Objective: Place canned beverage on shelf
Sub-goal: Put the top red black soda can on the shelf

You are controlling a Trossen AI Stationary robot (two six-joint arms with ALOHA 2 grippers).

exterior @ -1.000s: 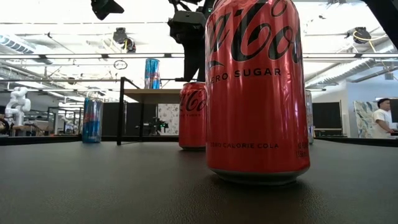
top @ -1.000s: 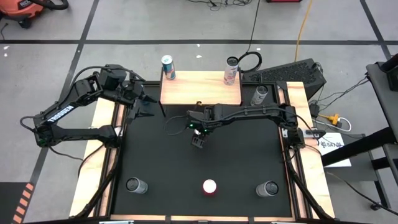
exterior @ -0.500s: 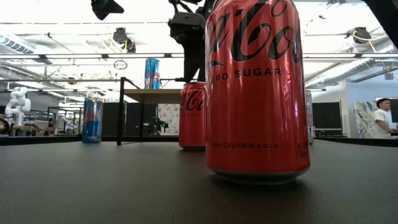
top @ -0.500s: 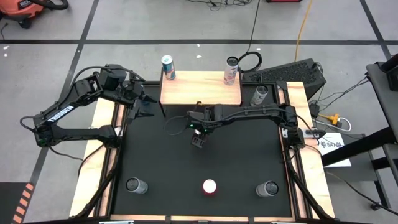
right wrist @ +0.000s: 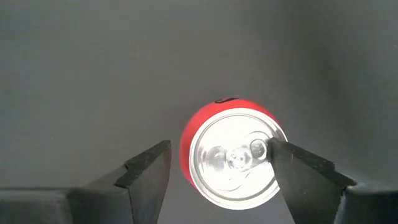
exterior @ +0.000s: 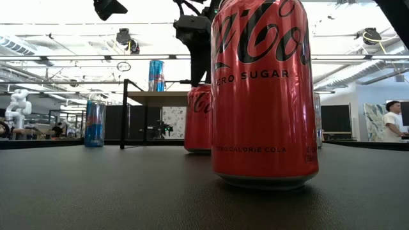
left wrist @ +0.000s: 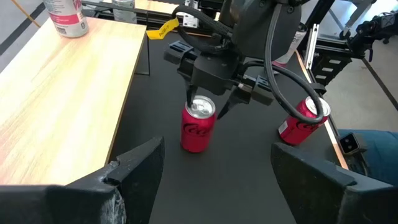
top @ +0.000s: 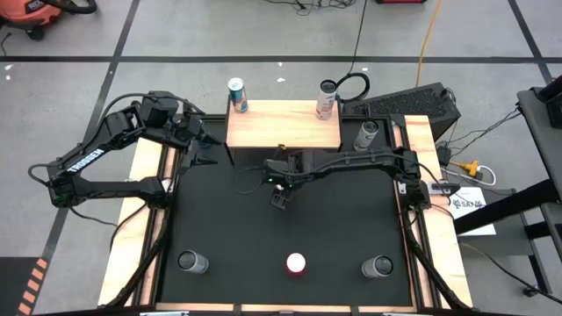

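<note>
Little had moved over the last second: my right end effector (top: 280, 198) had crept slightly toward the shelf (top: 283, 128), and the red cola can (left wrist: 198, 127) under it appeared a touch nearer the shelf's front edge in the low view. That suggested I was nudging or settling over the can rather than lifting it, so the placing step was not yet done.

My right arm reached from the shelf's right side across the black tabletop (top: 219, 228), wrist bent so the end effector pointed straight down just in front of the shelf. Its fingers (right wrist: 146, 171) were spread, one on each side of the can's silver top; one finger looked to touch the rim, the other stood clear. The can stood upright on the tabletop, near the shelf's front edge.

My left end effector (top: 204, 139) waited beside the shelf's left end, fingers (left wrist: 134, 165) spread and holding nothing.
</note>
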